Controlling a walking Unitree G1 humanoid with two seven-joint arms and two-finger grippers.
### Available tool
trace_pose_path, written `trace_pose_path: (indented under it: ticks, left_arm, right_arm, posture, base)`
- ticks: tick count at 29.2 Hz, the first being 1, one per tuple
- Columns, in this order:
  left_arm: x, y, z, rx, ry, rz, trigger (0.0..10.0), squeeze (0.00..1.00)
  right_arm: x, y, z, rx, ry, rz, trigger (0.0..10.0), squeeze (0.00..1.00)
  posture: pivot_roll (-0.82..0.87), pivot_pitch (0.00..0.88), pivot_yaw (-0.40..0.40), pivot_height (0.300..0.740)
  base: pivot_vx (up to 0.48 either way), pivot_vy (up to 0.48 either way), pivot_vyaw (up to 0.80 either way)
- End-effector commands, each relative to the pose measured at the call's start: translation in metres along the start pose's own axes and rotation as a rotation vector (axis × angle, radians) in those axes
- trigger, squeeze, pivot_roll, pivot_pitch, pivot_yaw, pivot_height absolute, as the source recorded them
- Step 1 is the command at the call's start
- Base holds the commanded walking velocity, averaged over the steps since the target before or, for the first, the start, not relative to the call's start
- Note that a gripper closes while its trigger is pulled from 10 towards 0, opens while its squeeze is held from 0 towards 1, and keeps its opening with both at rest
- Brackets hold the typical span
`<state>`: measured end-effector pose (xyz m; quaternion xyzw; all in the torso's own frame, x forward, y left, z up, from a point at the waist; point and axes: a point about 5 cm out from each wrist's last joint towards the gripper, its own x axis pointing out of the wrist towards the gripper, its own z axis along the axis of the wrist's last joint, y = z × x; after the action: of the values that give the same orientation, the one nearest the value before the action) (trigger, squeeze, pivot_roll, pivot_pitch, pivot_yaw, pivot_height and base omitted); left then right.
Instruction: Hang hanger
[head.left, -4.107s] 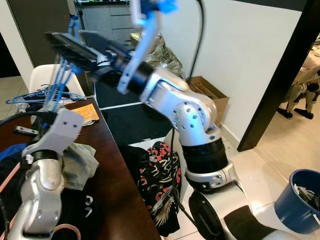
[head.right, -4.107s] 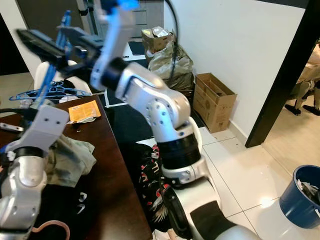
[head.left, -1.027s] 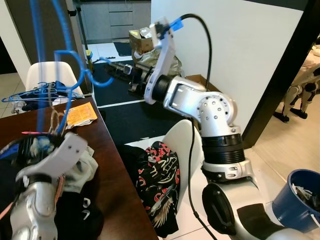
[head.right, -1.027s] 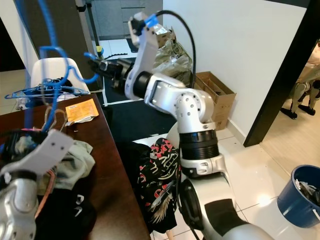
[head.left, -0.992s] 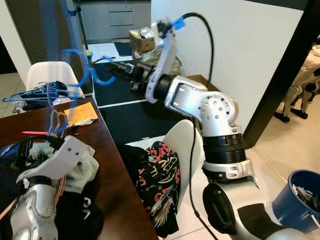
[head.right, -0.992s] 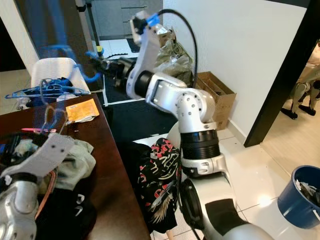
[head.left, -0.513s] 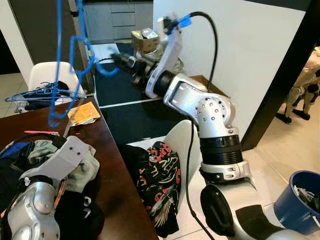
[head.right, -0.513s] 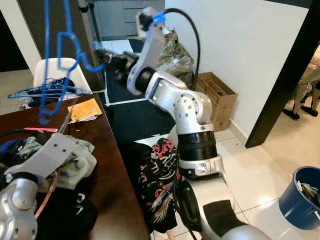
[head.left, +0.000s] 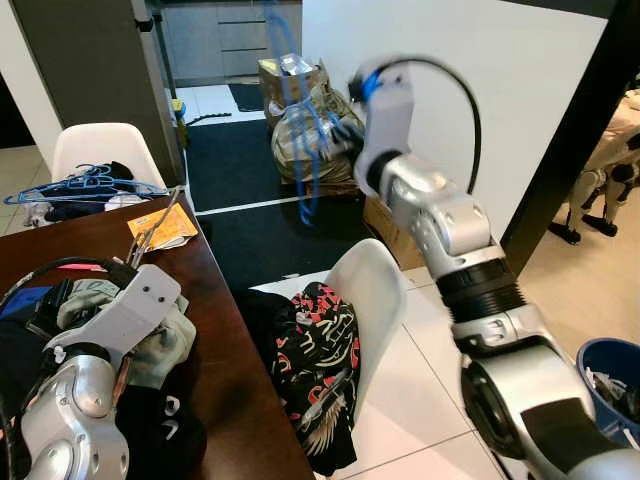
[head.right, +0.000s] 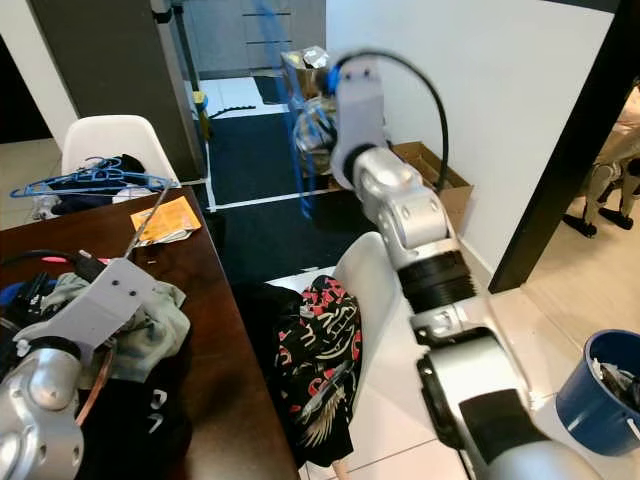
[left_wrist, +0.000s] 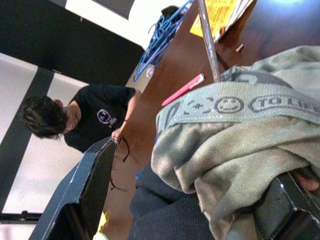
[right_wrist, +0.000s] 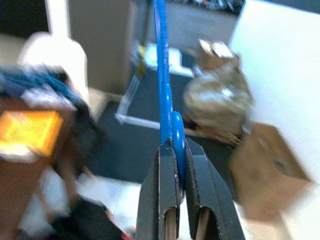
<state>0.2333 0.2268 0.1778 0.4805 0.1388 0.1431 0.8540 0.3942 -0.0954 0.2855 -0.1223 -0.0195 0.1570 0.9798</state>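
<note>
The desk (head.left: 240, 400) is on the robot's left, with a heap of clothes (head.left: 150, 330) on it near the left arm. A paper packet (head.left: 160, 225) lies farther back on the desk. Behind the desk stands a chair (head.left: 105, 150) with a pile of hangers (head.left: 85, 185) on it. Just right of the desk is another chair (head.left: 375, 290) with a patterned cloth (head.left: 320, 370) draped on it. A stuffed bag (head.left: 315, 125) and a cardboard box (head.right: 440, 185) sit by the wall farther back. A bucket (head.left: 615, 385) is on the floor at the far right.
</note>
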Motion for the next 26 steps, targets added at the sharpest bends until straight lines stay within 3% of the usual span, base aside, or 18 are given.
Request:
trace_pose_path:
  ticks: [1, 2, 4, 8, 10, 12, 13, 14, 15, 16, 21, 22, 26]
  left_arm:
    - [-0.001, 0.001, 0.002, -0.002, -0.003, 0.004, 10.0, 0.00]
    - [-0.001, 0.001, 0.002, -0.002, -0.003, 0.004, 10.0, 0.00]
    - [-0.001, 0.001, 0.004, -0.004, -0.012, 0.008, 10.0, 0.00]
    - [-0.001, 0.001, 0.006, -0.007, -0.022, 0.014, 10.0, 0.00]
    - [-0.001, 0.001, 0.007, -0.008, -0.025, 0.016, 10.0, 0.00]
    - [-0.001, 0.001, 0.009, -0.009, -0.032, 0.023, 10.0, 0.00]
    - [-0.001, 0.001, 0.009, -0.009, -0.032, 0.023, 10.0, 0.00]
    - [0.000, 0.002, 0.011, -0.011, -0.036, 0.028, 10.0, 0.00]
    - [0.000, 0.002, 0.011, -0.011, -0.036, 0.028, 10.0, 0.00]
    - [0.000, 0.002, 0.012, -0.013, -0.039, 0.032, 10.0, 0.00]
    - [0.000, 0.002, 0.012, -0.014, -0.040, 0.035, 10.0, 0.00]
    - [0.000, 0.002, 0.012, -0.015, -0.041, 0.037, 10.0, 0.00]
    - [-0.001, 0.002, 0.012, -0.017, -0.039, 0.041, 10.0, 0.00]
  right_arm:
    - [0.000, 0.004, -0.010, -0.065, 0.051, 0.073, 0.0, 0.00]
    - [0.000, 0.004, -0.010, -0.065, 0.051, 0.073, 0.0, 0.00]
    - [-0.005, 0.014, -0.039, -0.193, 0.188, 0.217, 0.0, 0.00]
    - [-0.007, 0.026, -0.055, -0.221, 0.250, 0.298, 0.0, 0.00]
    - [-0.006, 0.035, -0.061, -0.189, 0.269, 0.332, 0.0, 0.00]
    - [-0.006, 0.054, -0.085, -0.189, 0.359, 0.410, 2.2, 0.00]
    - [-0.006, 0.054, -0.085, -0.189, 0.359, 0.410, 2.2, 0.00]
    - [-0.005, 0.059, -0.095, -0.221, 0.397, 0.421, 4.4, 0.00]
    - [-0.005, 0.059, -0.095, -0.221, 0.397, 0.421, 4.4, 0.00]
    - [-0.004, 0.061, -0.101, -0.255, 0.418, 0.419, 10.0, 0.53]
    - [-0.002, 0.061, -0.104, -0.264, 0.427, 0.397, 10.0, 0.53]
    - [0.000, 0.062, -0.105, -0.258, 0.432, 0.375, 10.0, 1.00]
    - [0.002, 0.063, -0.111, -0.276, 0.461, 0.359, 10.0, 1.00]
  posture:
    - [0.11, 0.000, -0.030, 0.740]
    - [0.11, 0.000, -0.030, 0.740]
    - [0.10, 0.000, -0.032, 0.740]
    - [0.10, 0.000, -0.033, 0.740]
    - [0.10, 0.000, -0.033, 0.740]
    - [0.10, 0.000, -0.041, 0.740]
    - [0.10, 0.000, -0.041, 0.740]
    - [0.10, 0.000, -0.044, 0.740]
    - [0.10, 0.000, -0.044, 0.740]
    - [0.10, 0.000, -0.044, 0.740]
    - [0.11, 0.000, -0.046, 0.740]
    - [0.11, 0.000, -0.048, 0.740]
    - [0.11, 0.000, -0.048, 0.740]
  base:
    - [0.000, 0.000, 0.00]
    - [0.000, 0.000, 0.00]
    - [0.000, 0.000, 0.00]
    - [0.000, 0.000, 0.00]
    - [0.000, 0.000, 0.00]
    - [0.000, 0.000, 0.00]
    - [0.000, 0.000, 0.00]
    - [0.000, 0.000, 0.00]
    - [0.000, 0.000, 0.00]
    - [0.000, 0.000, 0.00]
    - [0.000, 0.000, 0.00]
    - [0.000, 0.000, 0.00]
    - [0.000, 0.000, 0.00]
